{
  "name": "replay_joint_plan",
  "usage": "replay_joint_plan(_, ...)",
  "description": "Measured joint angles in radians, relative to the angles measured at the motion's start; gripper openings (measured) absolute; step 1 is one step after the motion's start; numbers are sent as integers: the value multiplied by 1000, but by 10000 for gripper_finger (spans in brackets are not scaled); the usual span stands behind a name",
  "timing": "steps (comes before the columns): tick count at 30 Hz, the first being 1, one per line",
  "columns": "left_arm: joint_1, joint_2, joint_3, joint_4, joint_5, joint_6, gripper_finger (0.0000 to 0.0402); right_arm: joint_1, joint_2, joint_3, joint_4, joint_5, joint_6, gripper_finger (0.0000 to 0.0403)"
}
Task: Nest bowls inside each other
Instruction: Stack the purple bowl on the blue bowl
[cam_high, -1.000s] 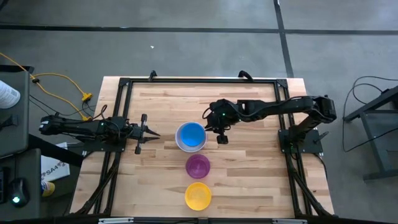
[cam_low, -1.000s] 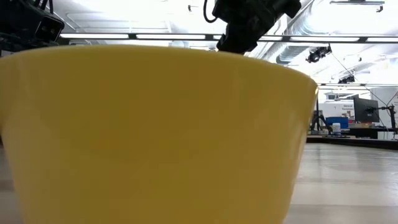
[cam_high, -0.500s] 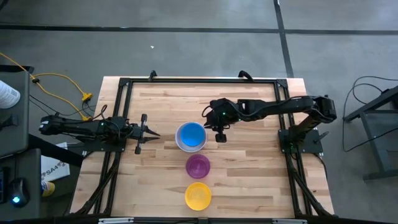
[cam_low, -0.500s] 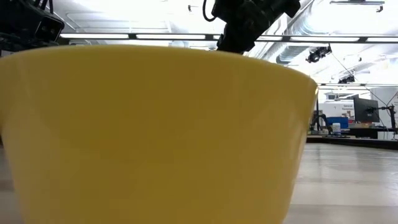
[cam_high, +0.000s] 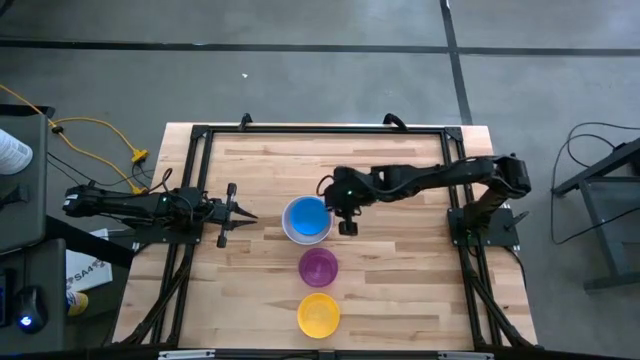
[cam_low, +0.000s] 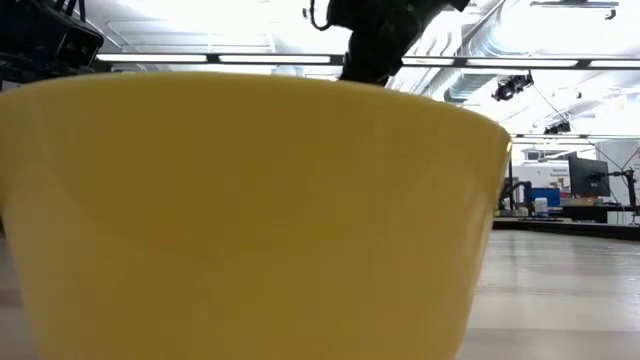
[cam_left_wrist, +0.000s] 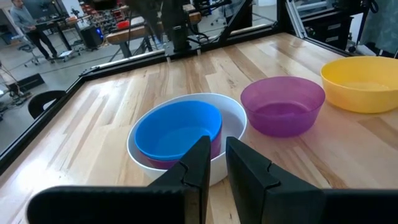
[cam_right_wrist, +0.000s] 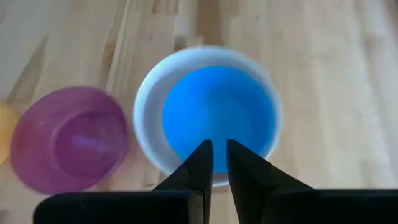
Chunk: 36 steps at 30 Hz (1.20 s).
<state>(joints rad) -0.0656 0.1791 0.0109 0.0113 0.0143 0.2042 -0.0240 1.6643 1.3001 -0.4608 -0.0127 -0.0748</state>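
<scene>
Bowls are half nested: blue bowl sitting in white bowl, right claw, fingers nearly pressed together and pinching nothing, hovering at its three o'clock, probably needing the purple bowl next.

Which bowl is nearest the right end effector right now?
The blue bowl, nested in the white bowl, beside the right end effector. The purple bowl and yellow bowl stand alone, farther off.
</scene>
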Motion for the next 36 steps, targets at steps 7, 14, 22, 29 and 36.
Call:
replay_joint_plan(7,0,0,0,0,0,0,51,35,61,11,-6,-75,195,39)
replay_joint_plan(14,0,0,0,0,0,0,51,61,62,11,22,-14,225,39)
replay_joint_plan(22,0,0,0,0,0,0,51,81,62,11,4,-18,326,39)
replay_joint_plan(29,0,0,0,0,0,0,51,100,74,11,3,-81,397,39)
replay_joint_plan(36,0,0,0,0,0,0,51,103,146,10,20,-197,448,39)
